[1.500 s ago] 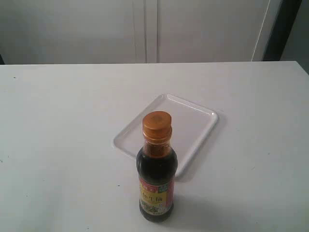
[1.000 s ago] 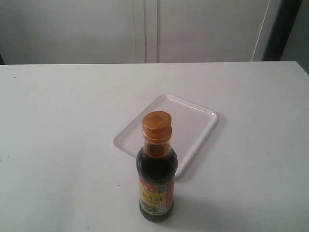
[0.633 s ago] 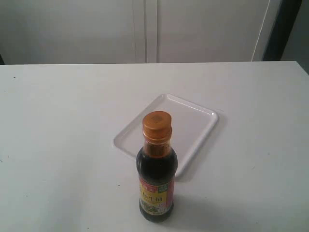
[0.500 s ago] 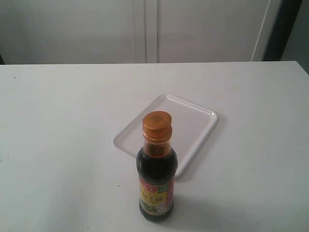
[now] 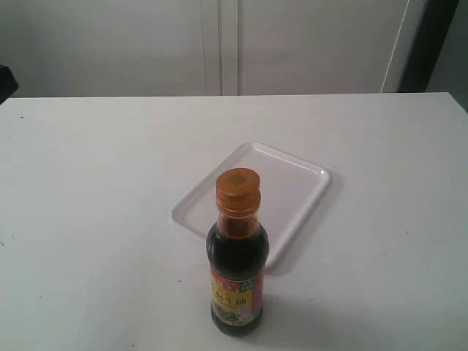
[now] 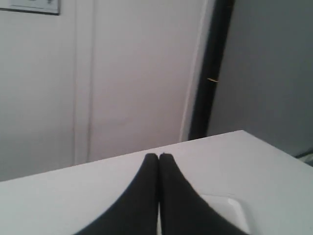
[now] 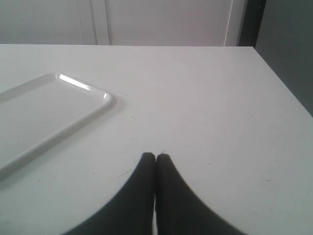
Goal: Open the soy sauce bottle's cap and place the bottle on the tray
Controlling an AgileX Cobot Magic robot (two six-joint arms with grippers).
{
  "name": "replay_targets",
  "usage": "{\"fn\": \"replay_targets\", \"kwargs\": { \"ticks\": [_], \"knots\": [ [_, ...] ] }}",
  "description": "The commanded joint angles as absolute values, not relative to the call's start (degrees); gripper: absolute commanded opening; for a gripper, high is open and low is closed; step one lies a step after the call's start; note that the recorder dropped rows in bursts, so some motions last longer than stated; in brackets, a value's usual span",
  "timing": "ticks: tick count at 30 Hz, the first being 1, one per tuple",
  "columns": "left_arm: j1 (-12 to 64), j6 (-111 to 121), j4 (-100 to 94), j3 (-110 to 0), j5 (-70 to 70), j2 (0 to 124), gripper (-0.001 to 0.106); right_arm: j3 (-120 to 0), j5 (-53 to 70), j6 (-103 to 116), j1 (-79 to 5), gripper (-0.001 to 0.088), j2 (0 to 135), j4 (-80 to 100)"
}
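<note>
The soy sauce bottle (image 5: 236, 270) stands upright on the white table near the front edge, dark liquid inside, red-and-yellow label low on its body. Its orange cap (image 5: 237, 191) sits down flat over the neck. Just behind the bottle lies the white tray (image 5: 292, 186), bare; its corner also shows in the left wrist view as the tray (image 6: 230, 210) and in the right wrist view as the tray (image 7: 49, 112). My left gripper (image 6: 158, 156) is shut with nothing in it. My right gripper (image 7: 155, 156) is shut and empty, above bare table beside the tray. The bottle shows in neither wrist view.
A dark object (image 5: 6, 80) pokes in at the far left edge of the exterior view, above the table's back corner. White cabinet doors (image 5: 219, 44) stand behind the table, with a dark vertical strip (image 5: 428, 44) at the right.
A dark object has come into the exterior view at the far left edge. The bottle and the tray have not moved.
</note>
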State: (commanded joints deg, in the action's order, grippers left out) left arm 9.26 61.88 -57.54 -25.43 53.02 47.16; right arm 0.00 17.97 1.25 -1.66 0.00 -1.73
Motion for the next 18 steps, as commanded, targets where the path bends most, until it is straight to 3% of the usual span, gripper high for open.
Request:
{"fn": "replay_targets", "kwargs": {
  "ticks": [7, 18],
  "knots": [
    [9.4, 63.2, -59.3, -25.5, 66.0, 50.8, 0.0, 0.0, 18.0, 1.3, -1.7, 0.0, 0.0, -1.7],
    [16.8, 66.4, -69.2, -31.5, 60.9, 54.2, 0.0, 0.0, 18.0, 1.3, -1.7, 0.0, 0.0, -1.7]
  ]
}}
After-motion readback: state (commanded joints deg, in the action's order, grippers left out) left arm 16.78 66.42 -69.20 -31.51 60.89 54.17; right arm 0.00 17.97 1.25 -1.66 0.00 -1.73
